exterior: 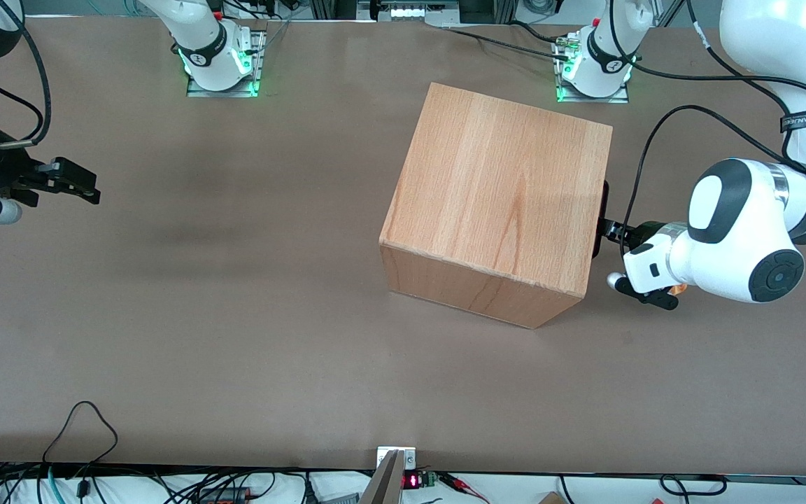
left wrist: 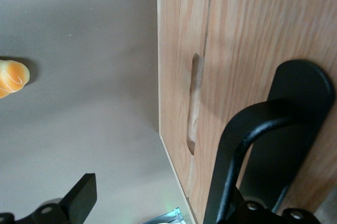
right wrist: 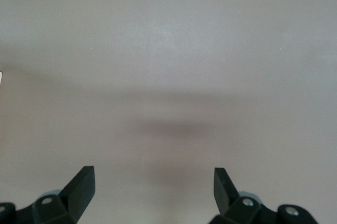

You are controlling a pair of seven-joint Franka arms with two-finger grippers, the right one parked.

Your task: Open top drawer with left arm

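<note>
A brown table point(exterior: 235, 336) carries a wooden cabinet point(exterior: 501, 203). The left arm point(exterior: 746, 231) reaches toward its front. The top drawer point(left wrist: 263, 50) sits flush and closed. The gripper point(exterior: 613, 234) is at the black handle point(left wrist: 247, 145), jaws spread apart, one finger point(left wrist: 79, 197) off to the side.

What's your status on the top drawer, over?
Gripper open at cabinet front, astride black handle. Top drawer looks shut. Nothing blocking.
</note>
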